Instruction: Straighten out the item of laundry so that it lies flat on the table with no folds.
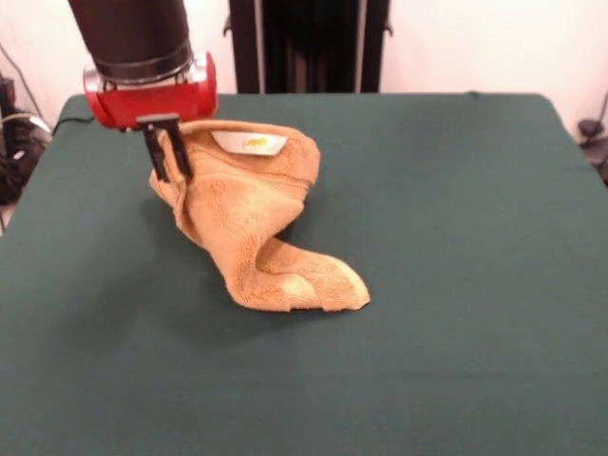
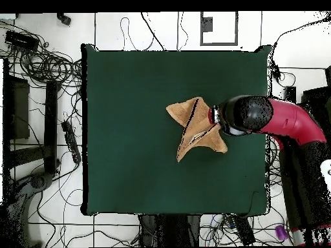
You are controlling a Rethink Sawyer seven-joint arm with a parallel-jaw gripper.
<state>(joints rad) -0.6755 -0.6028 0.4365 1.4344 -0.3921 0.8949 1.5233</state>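
Observation:
The orange-tan terry towel point(image 1: 252, 223) is crumpled and partly lifted. Its upper left edge hangs from my gripper point(image 1: 174, 177), and its lower end rests folded on the dark green table point(image 1: 456, 237). The gripper's two black fingers point(image 1: 159, 157) stand close together, pinching the towel's raised edge left of the table's middle in the front view. A white label point(image 1: 249, 142) shows on the raised part. In the overhead view the towel point(image 2: 194, 126) lies bunched in an uneven star shape right of the table's point(image 2: 129, 97) middle. The red arm point(image 2: 284, 123) reaches in from the right and its wrist hides the gripper.
Green cloth spreads wide on all sides of the towel, most to the right in the front view. Cables and equipment point(image 2: 39, 64) lie on the floor around the table. The robot's black pedestal point(image 1: 309, 43) stands behind the far edge.

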